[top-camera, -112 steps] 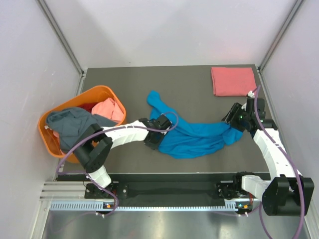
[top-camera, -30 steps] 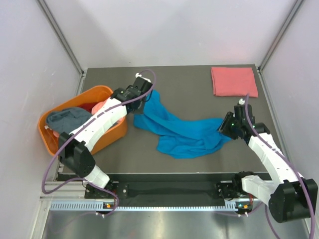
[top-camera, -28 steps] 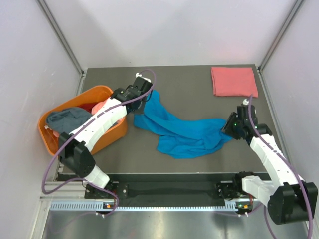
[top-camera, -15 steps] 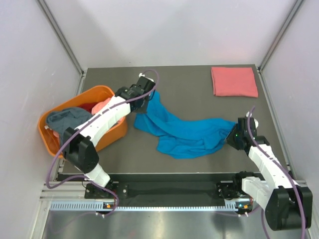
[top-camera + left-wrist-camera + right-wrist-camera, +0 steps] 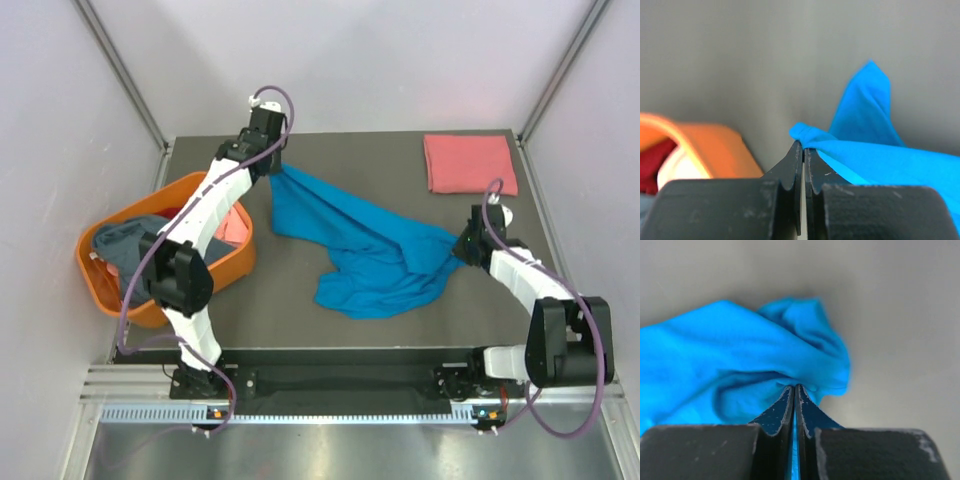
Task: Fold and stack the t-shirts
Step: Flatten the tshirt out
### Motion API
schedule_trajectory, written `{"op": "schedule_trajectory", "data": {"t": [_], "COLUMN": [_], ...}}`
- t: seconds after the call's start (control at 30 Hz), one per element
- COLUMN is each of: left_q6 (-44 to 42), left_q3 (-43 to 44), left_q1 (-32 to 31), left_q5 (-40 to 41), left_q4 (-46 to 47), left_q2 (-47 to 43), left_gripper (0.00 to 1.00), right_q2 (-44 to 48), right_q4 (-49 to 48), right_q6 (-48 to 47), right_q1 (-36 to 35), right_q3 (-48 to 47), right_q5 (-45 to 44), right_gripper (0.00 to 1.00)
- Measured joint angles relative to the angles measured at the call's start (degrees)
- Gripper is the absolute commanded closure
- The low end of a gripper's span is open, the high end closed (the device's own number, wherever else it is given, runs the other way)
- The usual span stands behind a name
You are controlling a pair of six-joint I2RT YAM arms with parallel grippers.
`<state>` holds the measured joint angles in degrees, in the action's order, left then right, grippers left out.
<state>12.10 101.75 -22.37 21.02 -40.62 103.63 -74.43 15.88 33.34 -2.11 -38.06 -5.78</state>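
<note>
The right gripper, apart a second ago, now pinches the bright blue t-shirt at its right edge; the left gripper, clamped on the other end, has drawn it farther back, stretching the cloth across mid-table. Left, the orange basket holds a grey-blue shirt; a folded salmon-pink shirt lies far right
</note>
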Motion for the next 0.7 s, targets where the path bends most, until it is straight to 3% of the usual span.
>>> {"op": "schedule_trajectory", "data": {"t": [0.23, 0.57, 0.7], "left_q6": [-1.18, -3.17, -3.78], "left_q3": [5.81, 1.86, 1.4], "left_q1": [2.78, 2.78, 2.78], "left_q5": [-2.05, -7.04, -8.09], "left_q4": [1.6, 3.93, 5.09], "left_q2": [11.04, 11.8, 12.04], "left_gripper": [1.0, 1.0, 1.0], "right_q2": [-0.33, 1.73, -5.57], "right_q4": [5.84, 11.13, 13.25], "right_q6": [-2.05, -5.81, -6.4], "right_q1": [0.94, 6.01, 7.08], "right_q3": [-11.26, -11.19, -14.97], "right_q5": [-4.83, -3.8, -4.0], "right_gripper": [1.0, 1.0, 0.89]}}
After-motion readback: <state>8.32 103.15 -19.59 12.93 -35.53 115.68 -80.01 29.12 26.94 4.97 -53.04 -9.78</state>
